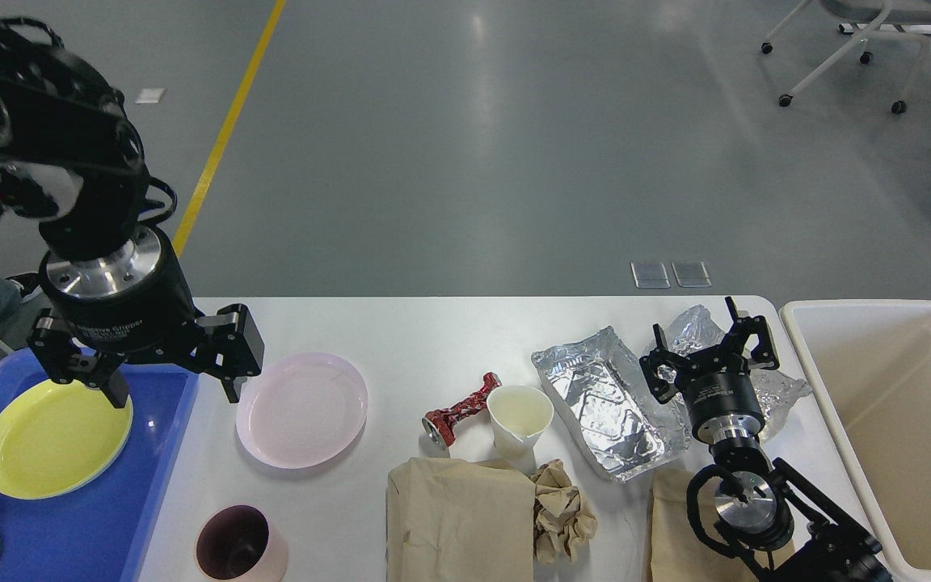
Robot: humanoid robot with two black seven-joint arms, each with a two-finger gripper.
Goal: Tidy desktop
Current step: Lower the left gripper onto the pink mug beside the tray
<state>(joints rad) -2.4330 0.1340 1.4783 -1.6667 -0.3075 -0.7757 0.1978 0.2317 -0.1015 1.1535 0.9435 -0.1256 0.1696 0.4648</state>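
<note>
Your left hand hangs spread at the left of the frame, one finger over the yellow plate in the blue tray, gripping nothing. Your right hand, also spread and empty, hovers over crumpled plastic wrap at lower right. The white surface fills the lower frame, cluttered. Probably lower the left hand to the pink cup, keeping the right hand still.

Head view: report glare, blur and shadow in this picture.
Head view: sharp overall; broad ceiling-light glare streaks the grey floor; the crinkled silver foil tray throws bright highlights; the wide white desktop is evenly lit with only soft shadows; no motion blur on either arm.
</note>
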